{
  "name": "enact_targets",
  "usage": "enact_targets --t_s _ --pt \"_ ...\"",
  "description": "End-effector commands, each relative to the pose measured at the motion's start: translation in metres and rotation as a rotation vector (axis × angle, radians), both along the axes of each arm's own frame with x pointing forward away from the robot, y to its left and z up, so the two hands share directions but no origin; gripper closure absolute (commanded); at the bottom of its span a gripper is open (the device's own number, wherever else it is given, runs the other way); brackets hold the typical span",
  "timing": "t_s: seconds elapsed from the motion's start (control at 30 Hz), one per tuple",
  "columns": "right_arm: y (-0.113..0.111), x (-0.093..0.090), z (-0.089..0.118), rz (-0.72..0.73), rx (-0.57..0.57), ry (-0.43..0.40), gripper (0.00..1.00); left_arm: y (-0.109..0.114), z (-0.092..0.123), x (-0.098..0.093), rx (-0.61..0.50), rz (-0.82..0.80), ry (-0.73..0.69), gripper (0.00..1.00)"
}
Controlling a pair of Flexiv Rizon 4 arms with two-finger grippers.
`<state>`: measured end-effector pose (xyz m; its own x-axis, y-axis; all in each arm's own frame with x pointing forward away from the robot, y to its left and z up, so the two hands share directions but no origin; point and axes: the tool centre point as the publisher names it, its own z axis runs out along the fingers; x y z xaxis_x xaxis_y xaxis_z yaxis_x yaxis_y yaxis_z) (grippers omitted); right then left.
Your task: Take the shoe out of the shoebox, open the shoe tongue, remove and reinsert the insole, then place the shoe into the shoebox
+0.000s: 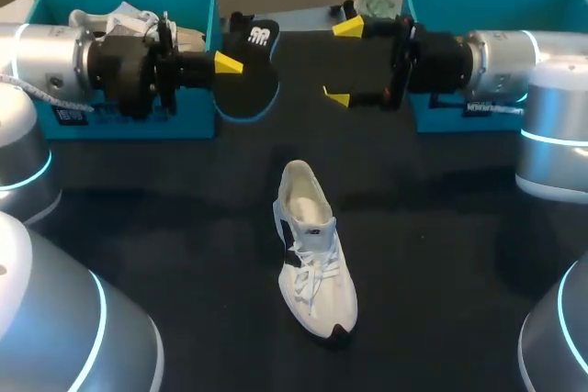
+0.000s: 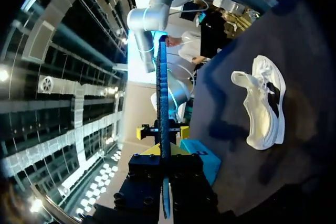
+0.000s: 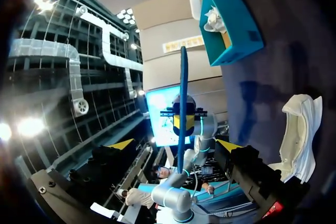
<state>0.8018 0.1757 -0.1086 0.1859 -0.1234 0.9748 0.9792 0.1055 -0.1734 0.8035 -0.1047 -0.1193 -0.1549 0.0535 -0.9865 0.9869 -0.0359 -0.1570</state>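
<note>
Left tool is seen closed on the black insole, which is held at the far side of the tabletop, just right of the left teal shoebox. Right tool is spread wide, with its yellow tips turned toward the insole from the right and set apart from it. The white shoe is stood upright on the tabletop near the middle, its toe pointed to the near side, well apart from both tools. A second teal shoebox is placed at the far right, behind the right arm
</note>
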Motion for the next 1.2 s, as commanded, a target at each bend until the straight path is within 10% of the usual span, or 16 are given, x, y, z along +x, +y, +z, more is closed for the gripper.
enact_targets --t_s 0.03,1.2 --pt "0.002 0.002 -0.001 0.003 0.001 0.000 0.00 0.000 -0.002 0.005 -0.003 -0.085 -0.373 1.00" --pt "0.038 0.001 -0.028 0.070 -0.068 -0.200 0.00 -0.023 -0.012 0.022 -0.032 0.071 -0.153 1.00"
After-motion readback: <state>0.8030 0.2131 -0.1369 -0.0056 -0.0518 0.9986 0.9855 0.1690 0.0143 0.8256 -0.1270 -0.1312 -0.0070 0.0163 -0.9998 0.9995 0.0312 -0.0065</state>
